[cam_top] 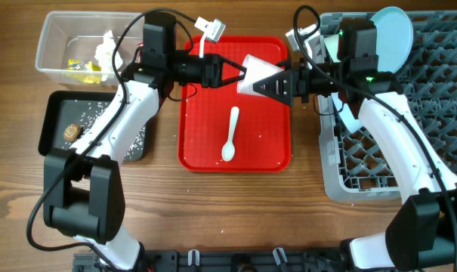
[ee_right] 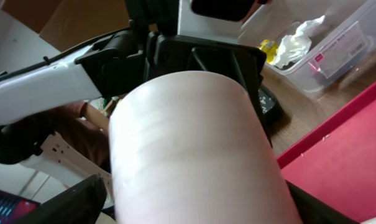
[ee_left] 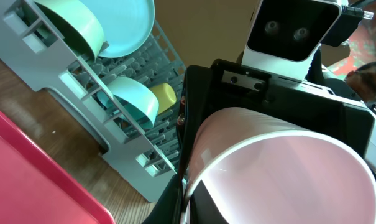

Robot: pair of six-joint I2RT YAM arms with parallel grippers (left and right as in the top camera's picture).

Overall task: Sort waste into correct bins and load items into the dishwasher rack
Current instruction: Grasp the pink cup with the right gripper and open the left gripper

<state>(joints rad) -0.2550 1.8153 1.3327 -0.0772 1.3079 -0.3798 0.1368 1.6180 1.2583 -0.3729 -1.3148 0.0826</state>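
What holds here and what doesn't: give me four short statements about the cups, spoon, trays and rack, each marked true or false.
1. The pink cup stands in the dishwasher rack. False: it is held between the left gripper and the right gripper above the red tray.
2. The white spoon lies on the red tray. True.
3. The yellow cup lies on the red tray. False: it sits in the rack.
4. The brown food lump lies in the black tray. True.
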